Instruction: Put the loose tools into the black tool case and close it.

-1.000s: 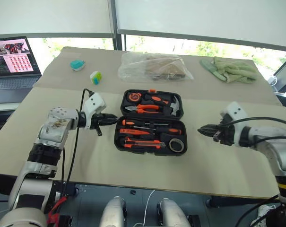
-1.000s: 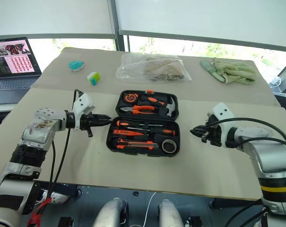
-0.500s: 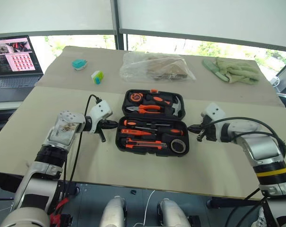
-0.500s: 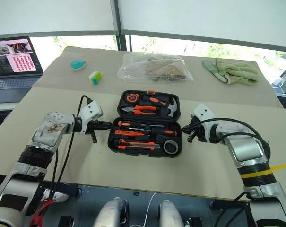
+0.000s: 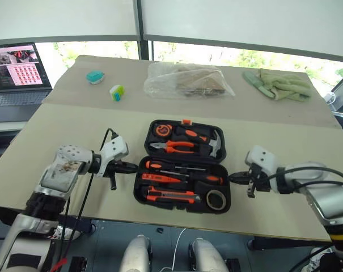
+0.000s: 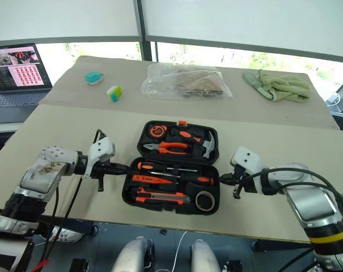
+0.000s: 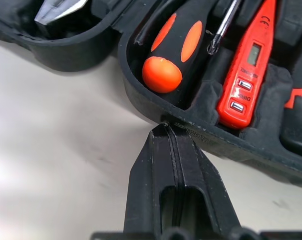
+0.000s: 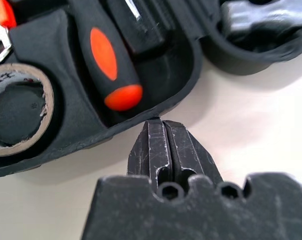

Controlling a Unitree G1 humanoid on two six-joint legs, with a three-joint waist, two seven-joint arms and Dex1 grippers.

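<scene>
both tools clenched, pressing at the case's ends
left tool and right tool are touching the open black tool case, which is sitting on the worktop holding its tools.

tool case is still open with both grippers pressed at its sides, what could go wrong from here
1. Both shut grippers, left gripper and right gripper, touch the black tool case only with their tips at its near half's rim, so a lift could slip off.
2. Uneven pushing could skid the case along the table rather than fold it.
3. The tape roll or a screwdriver may sit proud and block closing.
</scene>
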